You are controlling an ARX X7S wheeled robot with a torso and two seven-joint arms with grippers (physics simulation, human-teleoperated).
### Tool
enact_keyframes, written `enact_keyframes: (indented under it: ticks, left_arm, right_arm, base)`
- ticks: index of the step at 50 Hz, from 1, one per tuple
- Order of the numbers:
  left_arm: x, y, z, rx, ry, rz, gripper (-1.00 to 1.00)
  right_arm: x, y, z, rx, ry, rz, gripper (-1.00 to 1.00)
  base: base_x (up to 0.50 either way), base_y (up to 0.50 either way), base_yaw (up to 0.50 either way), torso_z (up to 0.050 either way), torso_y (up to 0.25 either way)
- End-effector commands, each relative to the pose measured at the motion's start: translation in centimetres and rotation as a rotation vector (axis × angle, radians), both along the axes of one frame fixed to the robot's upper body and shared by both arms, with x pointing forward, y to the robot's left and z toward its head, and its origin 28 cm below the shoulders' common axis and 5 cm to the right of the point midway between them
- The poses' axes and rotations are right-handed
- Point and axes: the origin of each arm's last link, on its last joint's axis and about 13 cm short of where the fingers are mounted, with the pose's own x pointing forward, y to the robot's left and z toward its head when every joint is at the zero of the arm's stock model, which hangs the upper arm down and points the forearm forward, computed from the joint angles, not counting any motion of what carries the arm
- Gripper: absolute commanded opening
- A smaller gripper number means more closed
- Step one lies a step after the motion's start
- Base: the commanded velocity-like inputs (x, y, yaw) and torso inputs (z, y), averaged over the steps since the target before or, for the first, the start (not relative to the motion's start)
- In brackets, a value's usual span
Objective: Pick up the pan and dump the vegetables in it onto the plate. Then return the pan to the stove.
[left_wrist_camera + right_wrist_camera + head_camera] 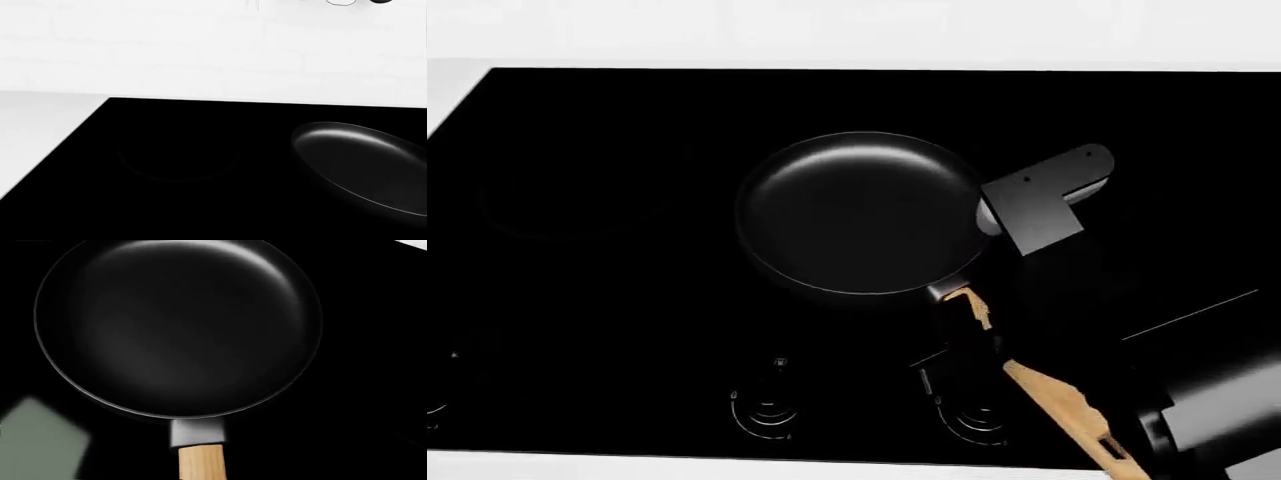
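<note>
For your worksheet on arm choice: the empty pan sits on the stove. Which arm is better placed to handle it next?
Right. Its arm hangs beside the pan, over the handle. The left wrist view sees only part of the pan across the stove.

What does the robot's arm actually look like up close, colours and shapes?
Only the right arm shows in the head view: boxy, dark grey to black segments, with a grey angular bracket bearing small screw dots. Its dark claw blends into the black stove. No cables or markings visible.

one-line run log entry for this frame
pan: empty, on stove | corn, plate: not in view | right arm: over wooden handle, grip unclear | left gripper: not in view
</note>
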Motion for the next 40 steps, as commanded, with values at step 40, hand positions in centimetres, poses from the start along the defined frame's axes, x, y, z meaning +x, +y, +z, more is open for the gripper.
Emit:
enact_keyframes:
  ticks: [40]
  left_arm:
    - [0.2, -0.5, 0.8, -0.024, -0.021, -0.009, 1.0]
  right_arm:
    - [-2.6, 1.5, 5.2, 0.038, -0.143, 0.031, 1.0]
  base:
    - [0.0, 0.0, 0.0, -0.001, 0.0]
